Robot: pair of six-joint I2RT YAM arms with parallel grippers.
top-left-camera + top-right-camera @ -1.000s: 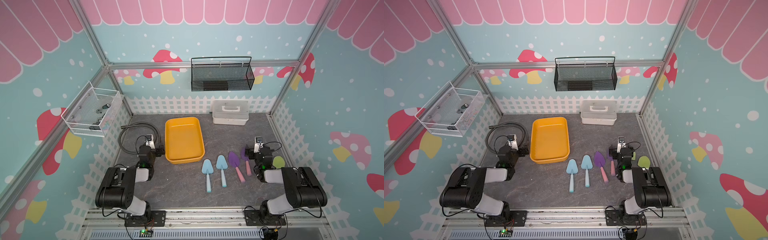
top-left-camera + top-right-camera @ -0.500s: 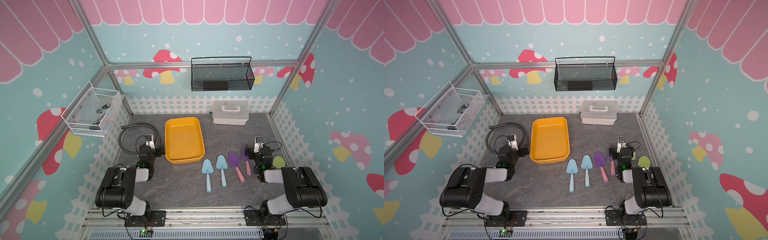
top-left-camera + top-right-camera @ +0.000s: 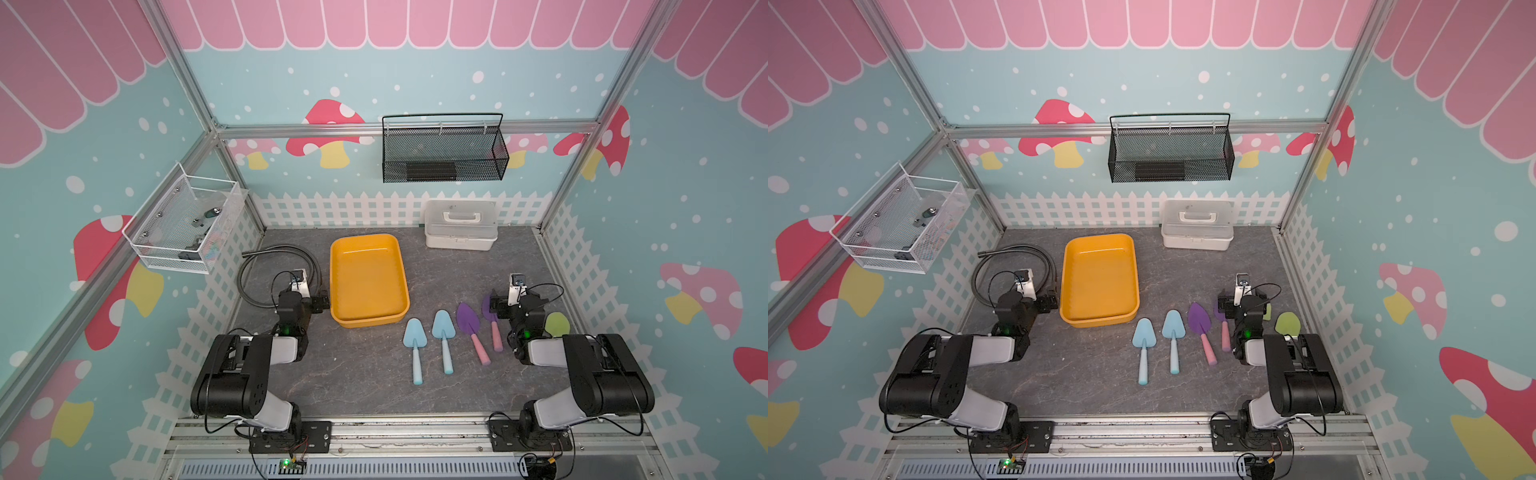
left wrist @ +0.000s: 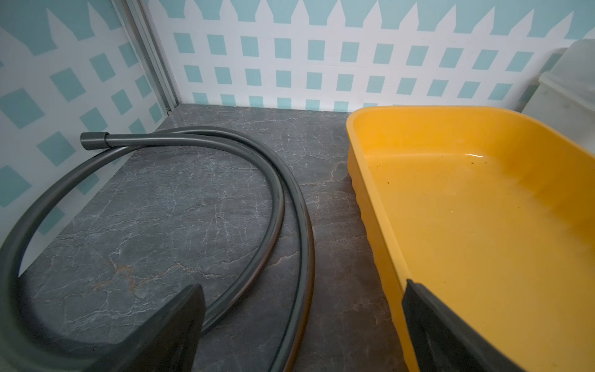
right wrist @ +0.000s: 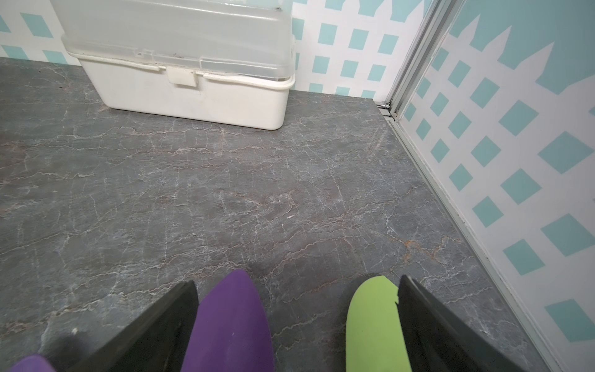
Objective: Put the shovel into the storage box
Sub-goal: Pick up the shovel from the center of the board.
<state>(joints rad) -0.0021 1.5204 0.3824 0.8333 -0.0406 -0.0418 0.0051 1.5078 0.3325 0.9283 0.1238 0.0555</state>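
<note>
Two light blue plastic shovels (image 3: 414, 340) and two purple-bladed, pink-handled shovels (image 3: 467, 318) lie flat on the grey marbled surface (image 3: 365, 374), near the empty yellow-orange plastic storage box (image 3: 365, 278) with low sloping walls. They look light, stiff and smooth. The slim round handle seems the safest hold, though it could slip. The left gripper (image 4: 302, 322) and right gripper (image 5: 296, 322) both stand wide open, holding nothing.

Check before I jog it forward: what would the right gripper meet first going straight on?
Mostly bare table ahead of the right gripper, then the back wall; a corner of the white case lies close beside that line, depth unclear.
</note>
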